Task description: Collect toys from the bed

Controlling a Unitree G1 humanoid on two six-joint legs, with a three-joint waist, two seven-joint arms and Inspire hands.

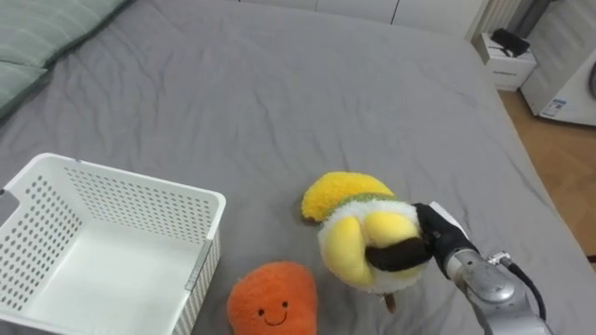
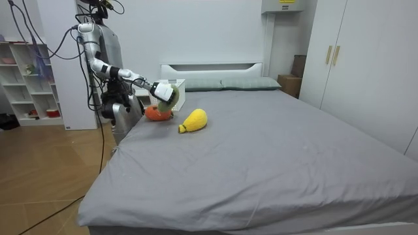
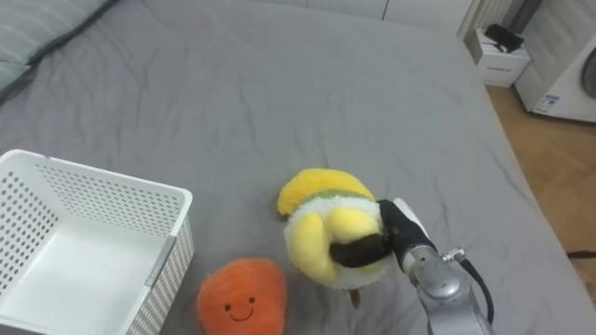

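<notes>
Left of the fingers (image 1: 396, 253) you had the white basket (image 1: 140, 200) on the grey bed (image 1: 279, 84), then the orange toy (image 1: 272, 298); the right hand (image 1: 438, 233) was curled round the yellow-and-white toy (image 1: 354, 244), a yellow toy (image 1: 340, 189) just beyond, wooden floor (image 1: 559, 158) far right

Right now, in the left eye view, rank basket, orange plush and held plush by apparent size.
1. white basket
2. yellow-and-white plush, held in the right robot hand
3. orange plush, cut off below: 2 and 3 unsure
</notes>
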